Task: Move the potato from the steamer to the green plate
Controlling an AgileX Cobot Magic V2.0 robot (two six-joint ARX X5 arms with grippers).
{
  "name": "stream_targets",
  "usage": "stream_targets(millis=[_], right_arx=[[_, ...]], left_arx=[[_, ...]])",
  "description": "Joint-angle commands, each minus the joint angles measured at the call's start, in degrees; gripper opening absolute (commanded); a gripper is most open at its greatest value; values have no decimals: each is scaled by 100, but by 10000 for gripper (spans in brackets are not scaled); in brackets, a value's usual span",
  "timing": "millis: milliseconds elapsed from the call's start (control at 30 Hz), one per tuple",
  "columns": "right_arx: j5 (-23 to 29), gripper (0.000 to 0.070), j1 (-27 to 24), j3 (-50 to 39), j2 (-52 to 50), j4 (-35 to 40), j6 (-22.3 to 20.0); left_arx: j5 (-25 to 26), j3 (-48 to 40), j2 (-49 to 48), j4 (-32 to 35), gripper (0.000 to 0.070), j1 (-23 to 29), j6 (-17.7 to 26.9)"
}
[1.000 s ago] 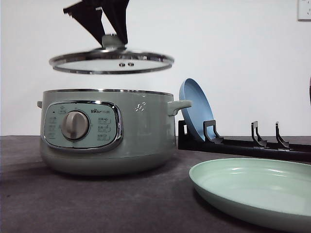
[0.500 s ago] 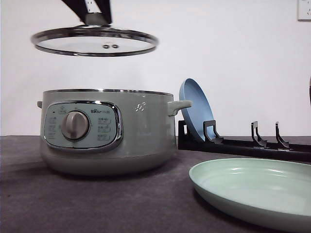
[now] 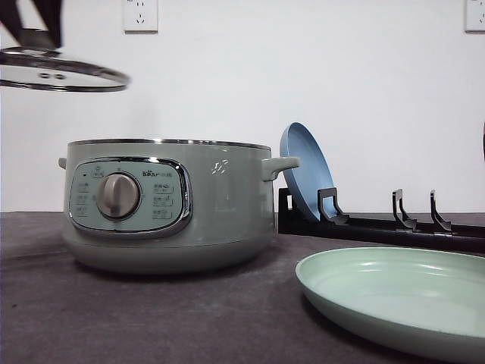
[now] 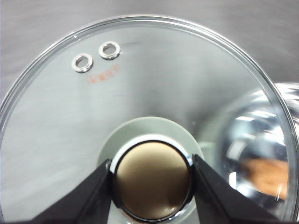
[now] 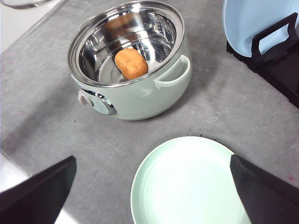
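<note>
The steamer (image 5: pixel 128 65) sits open on the table (image 5: pixel 46 116), the green plate (image 5: pixel 187 182) below the wide-apart right claw (image 5: pixel 154 186). The left claw (image 4: pixel 150 186) pinches the lid (image 4: pixel 140 93) knob. The potato (image 5: pixel 131 63) lies inside. Next, reach in and grab it.

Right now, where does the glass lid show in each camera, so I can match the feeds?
Front view: glass lid at the upper left edge, in the air, left of the steamer.
Left wrist view: spans the picture; left pincer clamps its knob.
Right wrist view: a rim sliver at the top left corner.
Shared landmark: the steamer.
</note>
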Motion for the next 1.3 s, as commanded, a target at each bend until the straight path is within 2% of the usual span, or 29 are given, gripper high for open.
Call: stream_targets(millis=[0,200,433,600,667,900,1033,1267], right_arx=[[21,666,24,77,36,82,-70],[-3,665,24,79,35,216,-7],[-114,665,39,83,137,368,-9],[-301,611,295,348,846,670,-77],[-320,611,459,592,1304,709,-130],[-331,611,1031,2140,3578,393,-739],[-345,612,1172,3322,4985,-121,-1105],[-317,613,1393,5316,6988,-615,-1444]], left_arx=[[14,262,-107,166,0,133,-36],[16,260,-107,132,0,524,-82],[16,258,-107,83,0,624,-79],[17,258,-107,47,0,622,-80],[18,258,-106,49,0,619,-81],[20,258,-105,27,0,618,-125],[20,258,-105,4,0,615,-129],[23,258,-105,8,0,589,-149]])
